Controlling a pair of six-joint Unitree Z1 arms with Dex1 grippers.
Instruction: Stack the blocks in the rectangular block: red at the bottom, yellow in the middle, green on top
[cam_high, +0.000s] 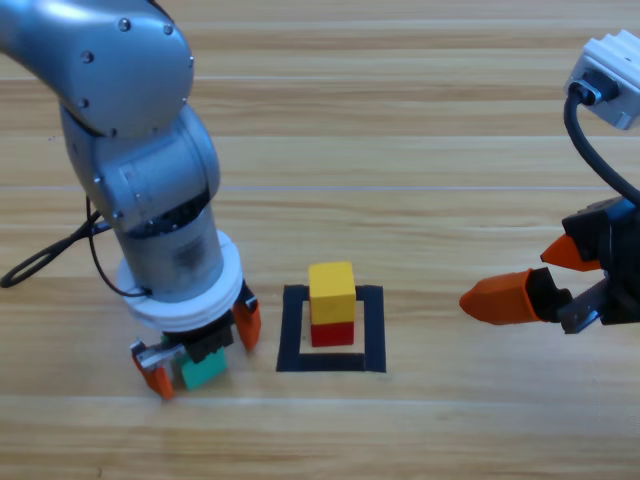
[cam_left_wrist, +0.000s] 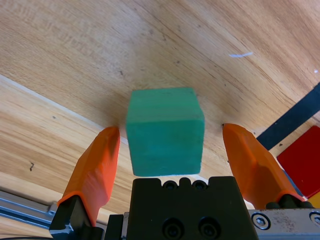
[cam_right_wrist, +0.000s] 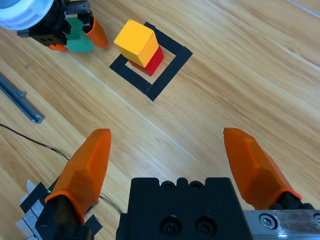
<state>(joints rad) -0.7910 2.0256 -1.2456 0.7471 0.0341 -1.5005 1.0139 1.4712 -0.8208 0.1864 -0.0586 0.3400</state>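
Inside the rectangular block (cam_high: 373, 330): yellow (cam_high: 331, 292) already stacked on red (cam_high: 332, 333). Left of it, on the bench (cam_high: 420, 150), green (cam_high: 204, 371) between the left tool's (cam_high: 197, 350) spread jaws, not yet gripped or placed. Right tool (cam_high: 525, 275) waiting at the right edge, jaws apart.

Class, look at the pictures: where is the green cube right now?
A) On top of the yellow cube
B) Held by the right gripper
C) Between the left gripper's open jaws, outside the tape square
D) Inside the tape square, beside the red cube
C: the green cube sits between the left gripper's open jaws, left of the tape square.
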